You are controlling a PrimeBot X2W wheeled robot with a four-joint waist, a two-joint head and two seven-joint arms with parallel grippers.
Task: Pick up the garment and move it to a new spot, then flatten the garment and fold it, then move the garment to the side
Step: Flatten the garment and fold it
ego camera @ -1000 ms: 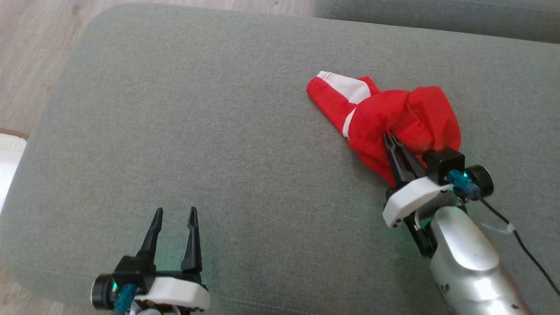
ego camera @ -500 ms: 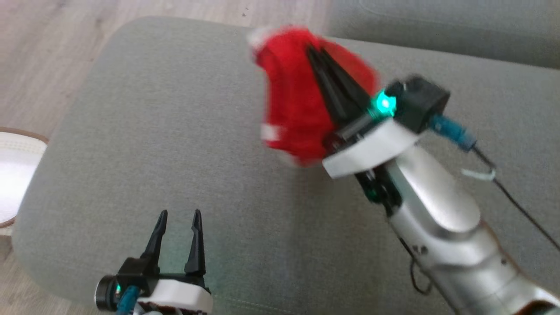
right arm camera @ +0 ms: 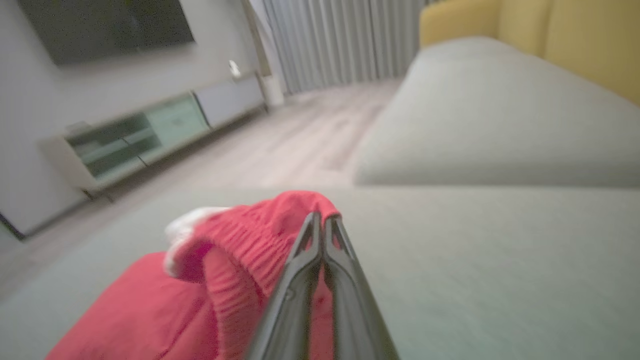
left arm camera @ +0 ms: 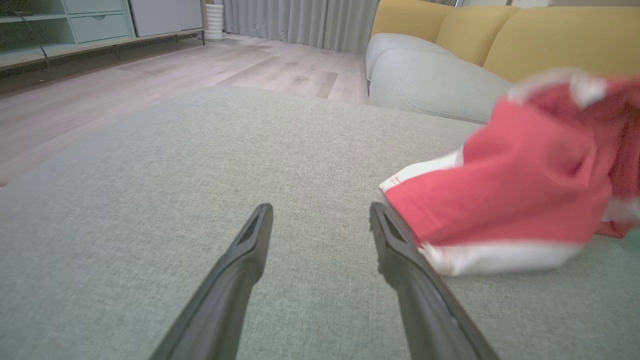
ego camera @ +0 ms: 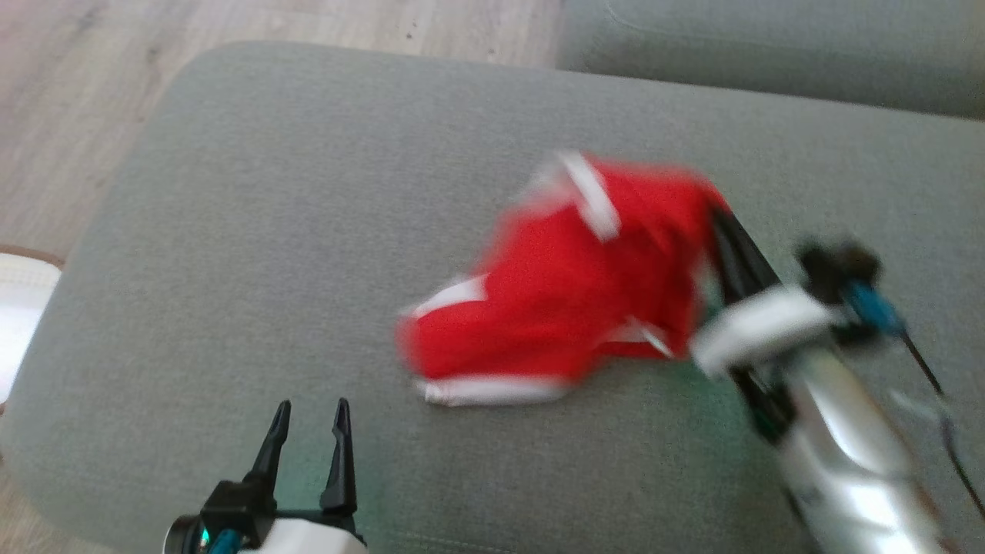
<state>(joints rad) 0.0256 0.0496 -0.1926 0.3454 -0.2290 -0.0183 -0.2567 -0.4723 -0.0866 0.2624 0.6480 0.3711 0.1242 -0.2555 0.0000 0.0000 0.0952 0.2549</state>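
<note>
The garment (ego camera: 569, 300) is red cloth with white trim, blurred by motion, spread across the middle of the grey cushion (ego camera: 308, 231). My right gripper (ego camera: 719, 223) is shut on its gathered, elastic edge at the garment's right end; the right wrist view shows the garment (right arm camera: 220, 280) pinched between the closed fingers (right arm camera: 300, 280) of that gripper (right arm camera: 322, 220). My left gripper (ego camera: 309, 408) stands open near the cushion's front edge, nothing between its fingers. In the left wrist view the garment (left arm camera: 520, 190) lies just right of the open left gripper (left arm camera: 320, 210), its white hem beside the right finger.
A second grey cushion (ego camera: 769, 46) lies beyond, with yellow backrests (left arm camera: 525, 35) behind it. Wooden floor (ego camera: 77, 92) runs along the left, with a white rug edge (ego camera: 19, 308). A low cabinet (right arm camera: 150, 135) stands across the room.
My right gripper, holding the garment, swung up and leftward, then came back down and right; the garment now trails out toward the cushion's middle. The head camera shifted slightly.
</note>
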